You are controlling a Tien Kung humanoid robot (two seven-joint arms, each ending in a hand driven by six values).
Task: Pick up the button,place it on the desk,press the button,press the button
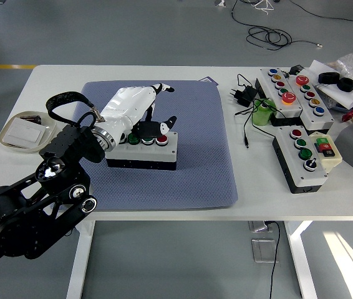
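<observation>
1. Dish (14, 144) of pale ceramic at the worktop's (52, 81) nine o'clock edge holds a white card; no print on it can be read.
2. Left arm (33, 205) comes in from seven o'clock, black links rising to a silver wrist ring, with a black strap looped above it.
3. Left robot hand (140, 115), white-shelled with dark fingertips, lies palm-down and tilted toward two o'clock. It is released: the fingers are spread and grip nothing, one fingertip (163, 88) pointing free toward one o'clock, another held in the air above the box.
4. Button box (143, 154), grey-topped with black sides, sits flat on the blue mat (189, 168) at the mat's centre-left. Its green and red buttons run in a row, partly under the hand.
5. More button panels (301, 159) lie at three o'clock, with a green cup (263, 114), a black plug adapter (246, 94) and cables. Any lettering there is too small to read.
</observation>
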